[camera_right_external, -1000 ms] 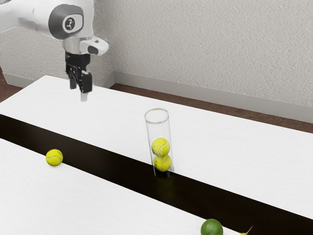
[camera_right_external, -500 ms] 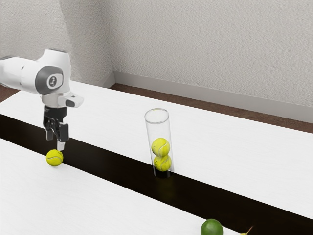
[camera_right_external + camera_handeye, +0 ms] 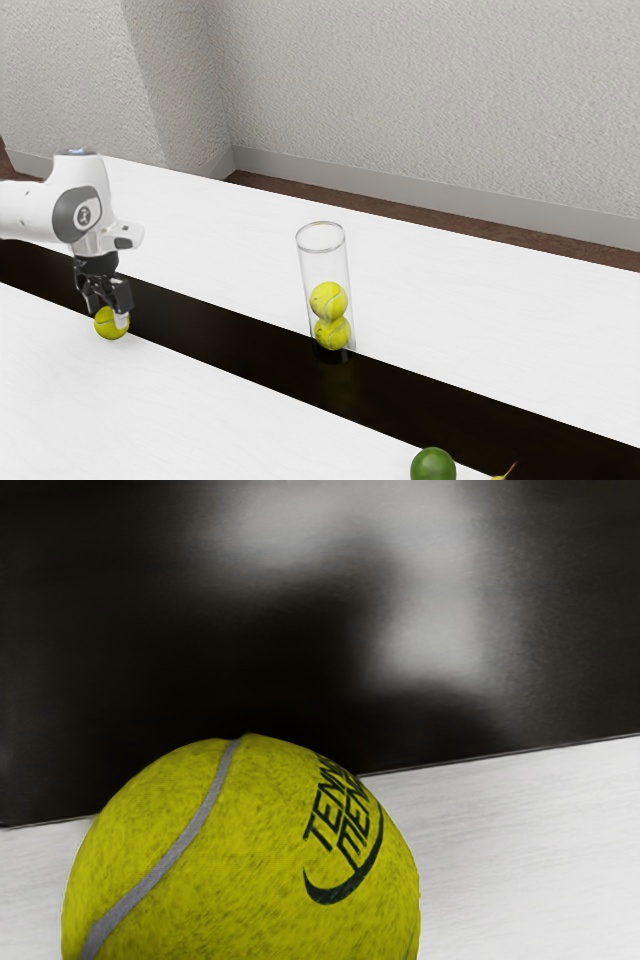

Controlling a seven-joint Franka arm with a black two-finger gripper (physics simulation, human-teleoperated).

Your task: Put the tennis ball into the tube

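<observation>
The tennis ball [image 3: 107, 330] lay where it had been, well apart from the tube [image 3: 324, 268], toward the exterior view's left. On that same side, the gripper [image 3: 107, 314] had come lower, its jaws apart around the ball.

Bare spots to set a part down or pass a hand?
Far white tabletop, beyond the tube; dark strip between tube and loose ball; near white side between loose ball and green sphere. Crowded: end effector around loose ball.
</observation>
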